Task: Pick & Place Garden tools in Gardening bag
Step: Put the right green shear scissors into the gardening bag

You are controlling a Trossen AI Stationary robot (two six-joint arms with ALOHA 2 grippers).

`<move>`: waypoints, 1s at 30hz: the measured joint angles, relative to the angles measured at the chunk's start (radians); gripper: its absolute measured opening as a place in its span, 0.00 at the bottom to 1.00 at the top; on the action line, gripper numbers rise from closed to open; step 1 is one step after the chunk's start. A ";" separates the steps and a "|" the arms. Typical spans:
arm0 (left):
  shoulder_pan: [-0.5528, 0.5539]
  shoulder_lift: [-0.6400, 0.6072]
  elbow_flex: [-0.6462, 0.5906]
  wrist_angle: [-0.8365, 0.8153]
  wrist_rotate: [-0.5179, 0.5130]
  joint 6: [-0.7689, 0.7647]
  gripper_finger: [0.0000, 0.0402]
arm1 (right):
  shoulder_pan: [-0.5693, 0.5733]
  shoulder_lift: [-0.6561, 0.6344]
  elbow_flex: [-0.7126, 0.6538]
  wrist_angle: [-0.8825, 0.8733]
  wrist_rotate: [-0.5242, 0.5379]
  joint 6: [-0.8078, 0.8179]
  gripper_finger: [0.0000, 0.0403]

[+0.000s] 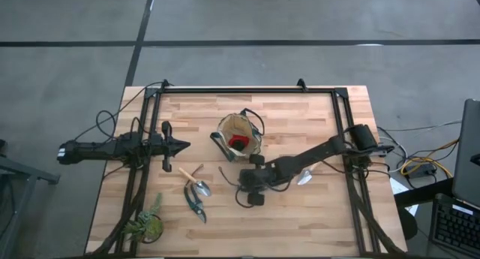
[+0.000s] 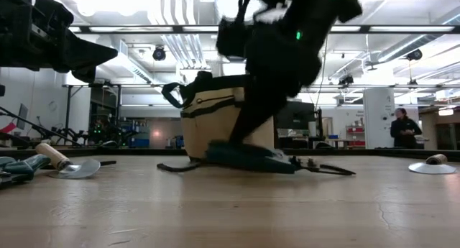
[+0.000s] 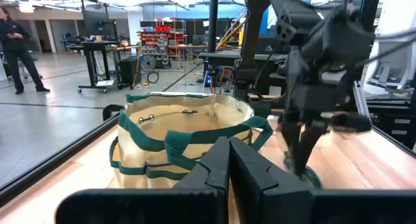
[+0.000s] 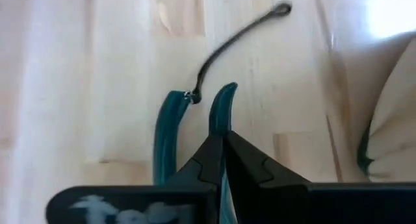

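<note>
The tan gardening bag (image 1: 241,131) stands open at the table's middle, with a red item (image 1: 238,143) inside. It also shows in the low view (image 2: 215,118) and the left wrist view (image 3: 175,130). My right gripper (image 1: 252,185) is just near of the bag, shut above teal-handled pruning shears (image 4: 166,136) that lie on the table (image 2: 251,159). My left gripper (image 1: 180,146) is shut and empty, left of the bag and above the table. A trowel (image 1: 195,178) and a second pair of shears (image 1: 196,203) lie at the near left. Another trowel (image 1: 304,176) lies beside my right arm. My right gripper is empty over one teal handle of the shears (image 4: 221,110), coming from above and pointing down. The other handle (image 4: 164,139) lies beside that one. The shears lie on the table, their black loop cord (image 4: 240,39) stretched out on the wood.
A green leafy plant (image 1: 146,227) sits at the near left corner. A black frame (image 1: 247,90) runs along the table's far and side edges. A person (image 2: 404,129) stands far back in the room. Bare wood lies along the near edge.
</note>
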 joint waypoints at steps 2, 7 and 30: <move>0.000 0.000 0.000 0.000 0.000 0.000 0.04 | 0.002 -0.018 0.000 -0.015 0.001 -0.001 0.02; 0.000 0.000 0.000 0.000 0.000 0.000 0.04 | 0.001 -0.041 -0.014 -0.019 -0.015 -0.012 0.02; 0.000 0.002 0.000 -0.001 0.000 0.000 0.04 | 0.126 -0.037 -0.043 0.065 0.060 -0.056 0.37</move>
